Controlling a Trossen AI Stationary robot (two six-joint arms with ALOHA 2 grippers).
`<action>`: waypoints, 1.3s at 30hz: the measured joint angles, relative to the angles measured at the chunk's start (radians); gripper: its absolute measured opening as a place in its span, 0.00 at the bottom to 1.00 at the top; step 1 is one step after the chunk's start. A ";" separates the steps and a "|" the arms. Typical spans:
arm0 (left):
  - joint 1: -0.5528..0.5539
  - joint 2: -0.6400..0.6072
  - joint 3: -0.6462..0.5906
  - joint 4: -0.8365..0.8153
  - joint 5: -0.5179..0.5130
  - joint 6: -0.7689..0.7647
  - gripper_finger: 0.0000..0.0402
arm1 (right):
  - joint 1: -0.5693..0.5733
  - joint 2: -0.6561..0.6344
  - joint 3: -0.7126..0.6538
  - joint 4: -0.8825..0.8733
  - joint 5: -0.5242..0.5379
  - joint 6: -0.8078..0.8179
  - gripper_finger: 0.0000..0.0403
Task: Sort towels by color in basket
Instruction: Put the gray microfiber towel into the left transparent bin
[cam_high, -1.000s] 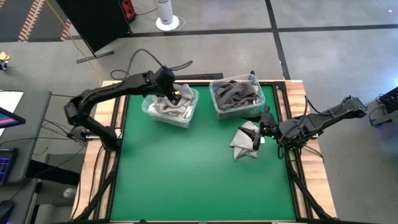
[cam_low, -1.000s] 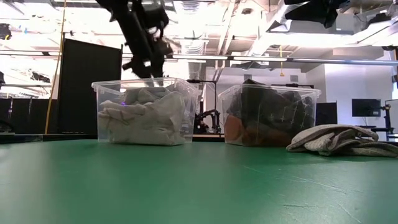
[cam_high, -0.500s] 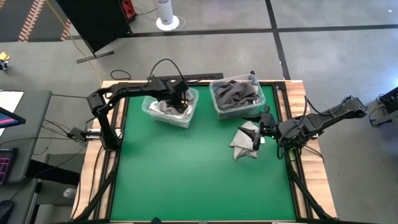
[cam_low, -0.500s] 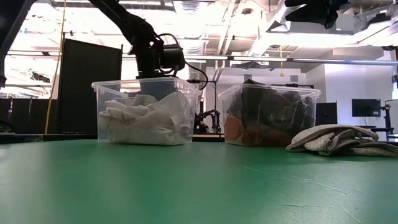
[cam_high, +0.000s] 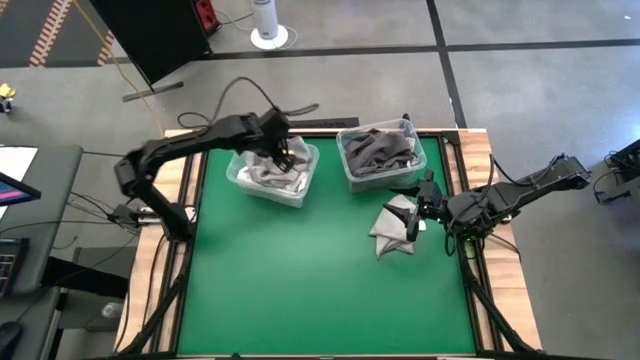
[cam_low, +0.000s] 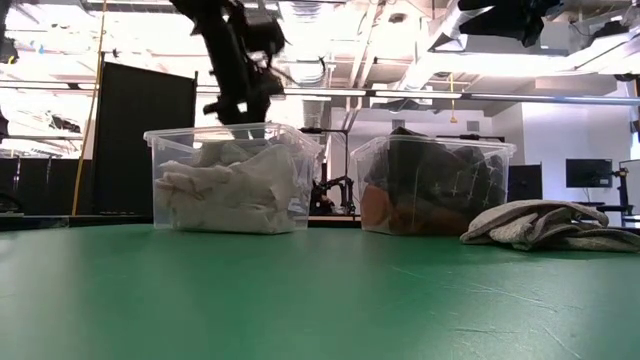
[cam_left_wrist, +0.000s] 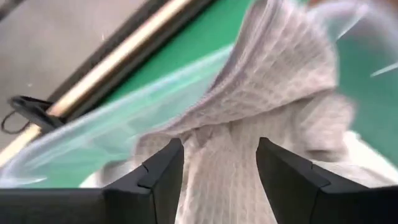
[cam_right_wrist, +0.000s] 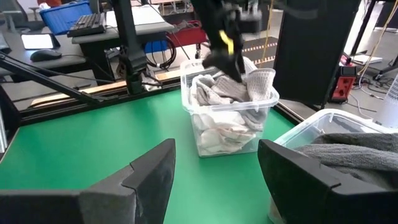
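On the green surface (cam_high: 300, 280) stand two clear bins. The left arm's fingers (cam_left_wrist: 217, 168) are half open just above a light waffle towel (cam_high: 272, 176) in the left bin (cam_low: 160, 140), gripping nothing; its draped corner could slip outside. The right arm's fingers (cam_right_wrist: 214, 168) also gape empty, a grey towel pile (cam_high: 392, 228) beside them, easily dragged.

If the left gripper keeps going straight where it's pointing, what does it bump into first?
Probably the light waffle-weave towel directly ahead of the open left gripper, in the clear bin it hangs over. How near it is can't be judged.
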 joint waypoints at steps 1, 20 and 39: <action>0.000 -0.025 0.000 0.001 -0.001 -0.002 0.48 | 0.000 0.000 0.000 -0.002 0.000 0.001 0.67; -0.109 -0.004 -0.080 0.030 -0.098 0.105 0.48 | -0.028 0.235 0.000 -0.387 -0.138 0.193 0.67; -0.246 -0.390 -0.111 0.013 -0.230 0.158 0.48 | -0.059 0.618 0.022 -0.586 -0.379 0.330 0.67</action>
